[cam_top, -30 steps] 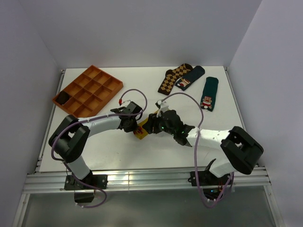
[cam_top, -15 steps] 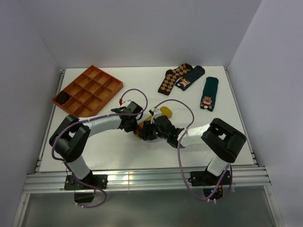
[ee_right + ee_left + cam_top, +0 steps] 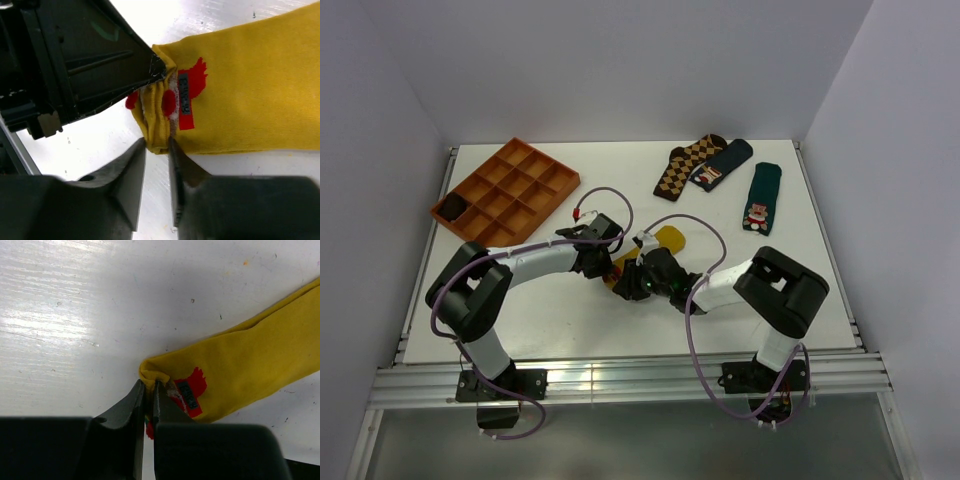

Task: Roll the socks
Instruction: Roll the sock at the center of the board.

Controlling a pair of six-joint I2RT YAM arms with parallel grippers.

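Note:
The mustard-yellow sock (image 3: 670, 238) lies flat near the middle of the table, its toe end with the red-and-white figure pointing toward the arms. My left gripper (image 3: 150, 385) is shut on the folded-over toe edge of the sock (image 3: 250, 365). In the right wrist view the sock (image 3: 250, 90) has its toe bunched into a small fold. My right gripper (image 3: 157, 145) has narrowed onto the lower end of that fold, both fingertips touching the fabric. The left gripper's black finger (image 3: 110, 65) presses the same fold from the opposite side. From above, both grippers (image 3: 620, 272) meet at the toe.
An orange compartment tray (image 3: 523, 143) sits at the back left with a dark item (image 3: 452, 207) in one cell. A brown argyle sock (image 3: 685, 165) and two dark green socks (image 3: 725, 165) (image 3: 760, 197) lie at the back right.
The right arm has swung left and its gripper has come down to the sock's toe, with the jaws narrowing onto the fold. The left gripper has kept its hold in place.

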